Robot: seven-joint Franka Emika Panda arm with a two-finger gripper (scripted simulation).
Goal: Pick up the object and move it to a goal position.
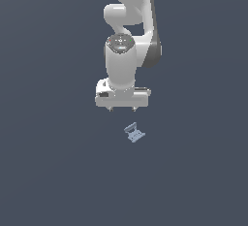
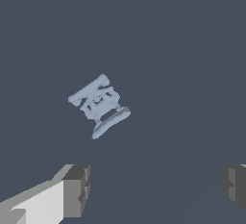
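Observation:
The object (image 1: 134,133) is a tiny pale blue-grey bracket-like piece with thin bars. It lies on the dark grey floor, just below and slightly to the exterior view's right of my white gripper (image 1: 122,109). In the wrist view the object (image 2: 99,105) lies ahead of my gripper (image 2: 153,189), apart from it and nearer one finger. The jaws stand wide apart with nothing between them. My two dark grey fingertips (image 2: 77,189) show at the picture's edge. The gripper hovers above the floor, pointing down.
The white arm (image 1: 128,21) rises behind the gripper toward the top of the exterior view. A plain dark grey floor (image 1: 48,171) lies all around the object.

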